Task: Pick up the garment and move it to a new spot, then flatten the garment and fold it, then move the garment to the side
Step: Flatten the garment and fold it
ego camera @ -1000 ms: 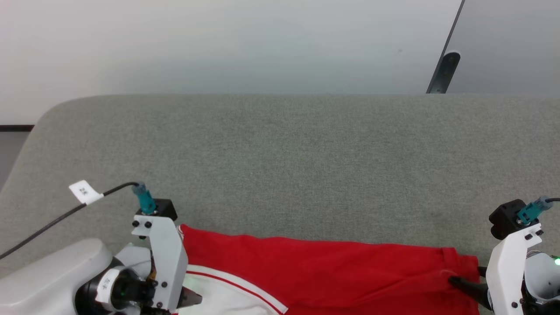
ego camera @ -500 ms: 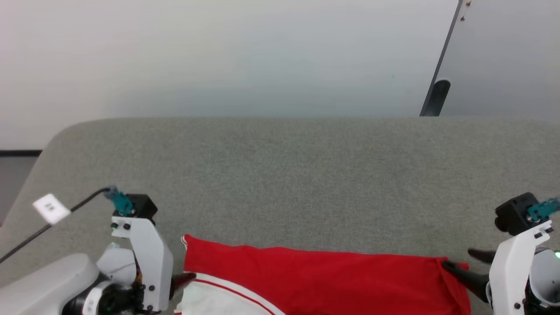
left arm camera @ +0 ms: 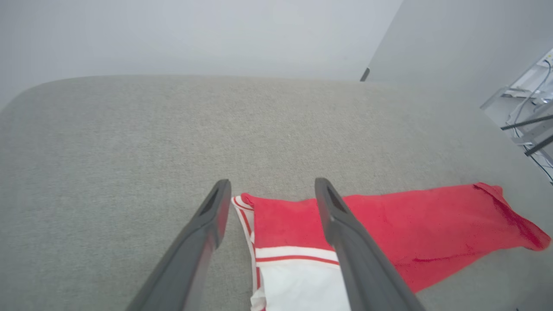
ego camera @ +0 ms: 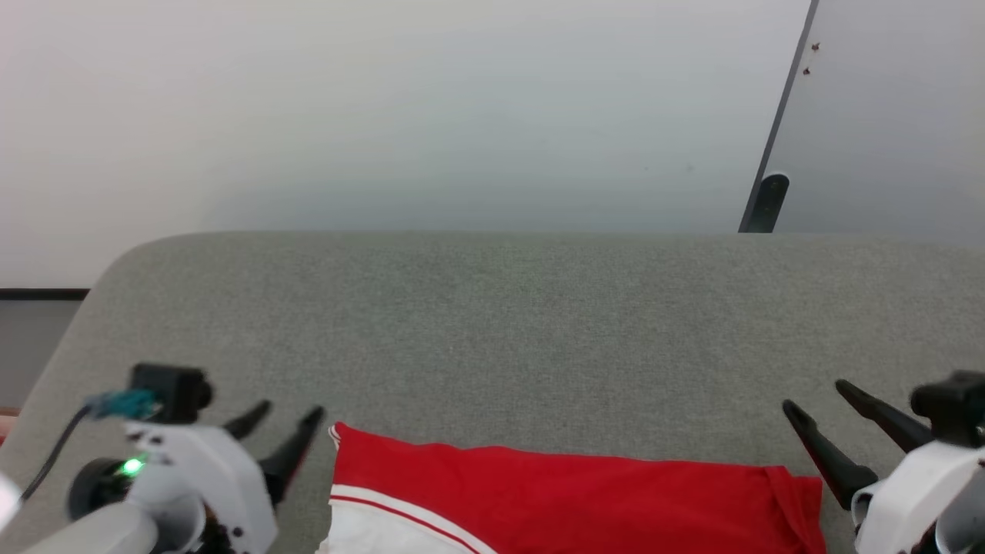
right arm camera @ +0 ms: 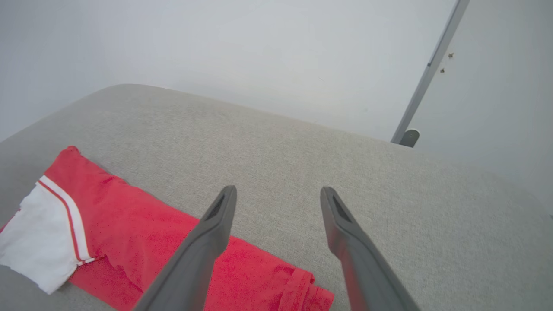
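The garment (ego camera: 569, 500), a red jersey with a white part and red-and-white striped trim, lies folded in a long flat band on the grey fabric surface (ego camera: 492, 331) at the near edge of the head view. My left gripper (ego camera: 286, 417) hovers just off its left corner, open and holding nothing. In the left wrist view the garment (left arm camera: 389, 220) stretches rightward beyond the left gripper (left arm camera: 272, 183). My right gripper (ego camera: 816, 396) is open just beyond the garment's right end. The right wrist view has the garment (right arm camera: 142, 220) below and left of the right gripper (right arm camera: 278, 190).
A pale wall rises behind the surface. A grey panel with a dark post (ego camera: 769, 201) stands at the back right. Cables and a metal frame (left arm camera: 531, 112) show past the surface's right edge. The surface's far left corner is rounded.
Both grippers have let go of the garment's ends and drawn off it, the right jaws spreading wide. The garment stays flat. The head camera has tilted, shifting the whole picture down.
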Motion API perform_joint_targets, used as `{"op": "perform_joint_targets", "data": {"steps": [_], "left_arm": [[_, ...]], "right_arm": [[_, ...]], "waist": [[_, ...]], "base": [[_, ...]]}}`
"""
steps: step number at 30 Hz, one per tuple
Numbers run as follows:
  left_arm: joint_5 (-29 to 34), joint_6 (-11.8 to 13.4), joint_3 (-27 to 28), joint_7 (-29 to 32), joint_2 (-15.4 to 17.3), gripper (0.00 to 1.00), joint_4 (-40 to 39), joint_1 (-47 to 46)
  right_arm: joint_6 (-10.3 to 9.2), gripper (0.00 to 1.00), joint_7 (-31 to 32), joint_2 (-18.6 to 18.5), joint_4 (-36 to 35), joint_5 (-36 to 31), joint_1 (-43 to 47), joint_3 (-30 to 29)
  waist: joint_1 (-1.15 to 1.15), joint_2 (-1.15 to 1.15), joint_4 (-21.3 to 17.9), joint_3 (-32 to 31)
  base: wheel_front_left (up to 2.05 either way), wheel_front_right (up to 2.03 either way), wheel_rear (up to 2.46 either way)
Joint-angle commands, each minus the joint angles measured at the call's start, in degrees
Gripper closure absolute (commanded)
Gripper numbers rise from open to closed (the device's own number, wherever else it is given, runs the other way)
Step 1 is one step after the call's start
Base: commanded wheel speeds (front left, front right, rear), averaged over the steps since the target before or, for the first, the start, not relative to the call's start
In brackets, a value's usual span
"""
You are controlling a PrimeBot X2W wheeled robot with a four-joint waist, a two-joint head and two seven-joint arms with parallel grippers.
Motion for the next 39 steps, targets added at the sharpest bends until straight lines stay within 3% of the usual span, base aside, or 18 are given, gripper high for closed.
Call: {"op": "perform_joint_targets", "data": {"steps": [1, 5, 9, 15, 27, 39], "left_arm": [[1.07, -0.33, 0.72, -3.08, 0.14, 0.0, 0.73, 1.59], [2.46, -0.97, 2.25, -11.73, -0.18, 0.0, 3.14, 5.57], [3.78, -1.5, 5.91, -14.53, -1.63, 0.0, 5.44, 9.6], [12.89, -2.73, 20.6, -14.69, -7.78, 0.0, 7.81, 18.99], [33.85, -9.82, 43.88, -14.72, -21.72, 0.0, 8.84, 34.01], [41.47, -17.69, 51.11, -14.72, -31.33, 0.0, 11.04, 34.68]], "right_arm": [[0.0, 0.0, -1.54, 0.64, 1.17, -0.16, 1.64, -0.17], [0.0, 0.0, -4.09, 1.19, 3.96, -0.07, 3.42, -0.94], [0.0, 0.0, -4.23, 0.69, 5.91, 0.56, 5.24, -2.17], [0.0, 0.0, -1.53, -0.06, 7.58, 1.67, 7.47, -5.55], [0.0, 0.0, 7.55, 0.52, 8.29, 4.03, 11.62, -10.22], [0.0, 0.0, 18.58, 2.84, 13.0, 4.34, 9.47, -12.12]], "waist": [[0.0, 0.0, 0.24, -0.3], [0.0, 0.0, 0.46, -0.66], [0.0, 0.0, 0.79, -0.81], [0.0, 0.0, 1.46, -1.02], [0.0, 0.0, 3.51, -0.92], [0.0, 0.0, 8.33, 1.92]], "base": [[0.0, 0.0, 0.0], [0.0, 0.0, 0.0], [0.0, 0.0, 0.0], [0.0, 0.0, 0.0], [0.0, 0.0, 0.0], [0.0, 0.0, 0.0]]}}
